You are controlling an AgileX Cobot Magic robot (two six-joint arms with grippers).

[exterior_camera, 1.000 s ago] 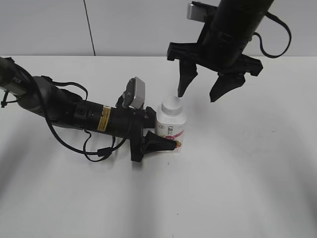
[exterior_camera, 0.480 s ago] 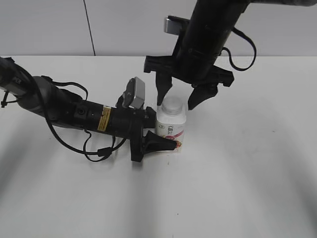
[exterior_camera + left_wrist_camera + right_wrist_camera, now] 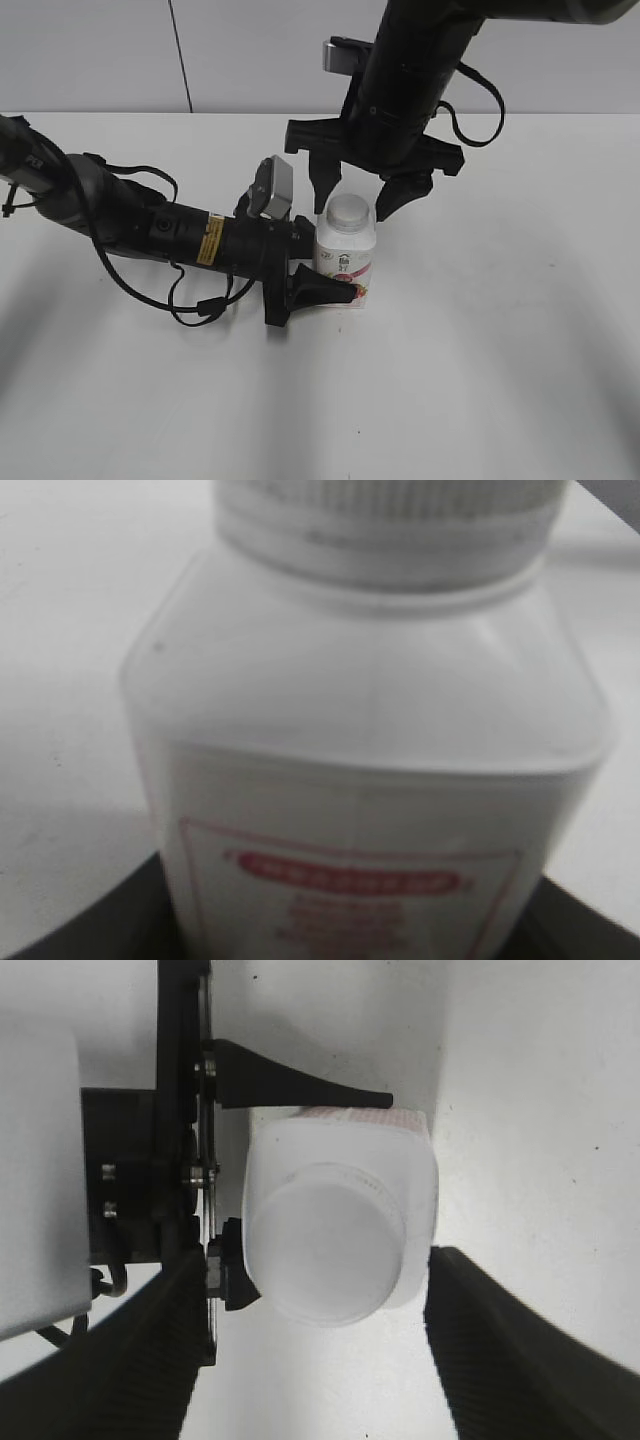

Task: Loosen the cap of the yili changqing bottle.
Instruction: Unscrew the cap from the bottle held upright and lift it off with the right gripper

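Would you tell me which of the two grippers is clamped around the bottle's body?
The left gripper, lying along the table, grips the yili changqing bottle; the right gripper hangs open astride the cap.

A plain white matte table (image 3: 520, 360) fills the foreground; behind it, from ten to two o'clock, a pale grey panelled wall (image 3: 90, 55) with a dark vertical seam (image 3: 180, 55) at eleven o'clock.

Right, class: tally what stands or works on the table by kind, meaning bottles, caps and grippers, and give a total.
Bottles: 1, the yili changqing bottle, upright
Caps: 1, the white cap on the bottle
Grippers: 2, the left gripper clamped on the bottle's body and the right gripper open on either side of the cap
Total: 4
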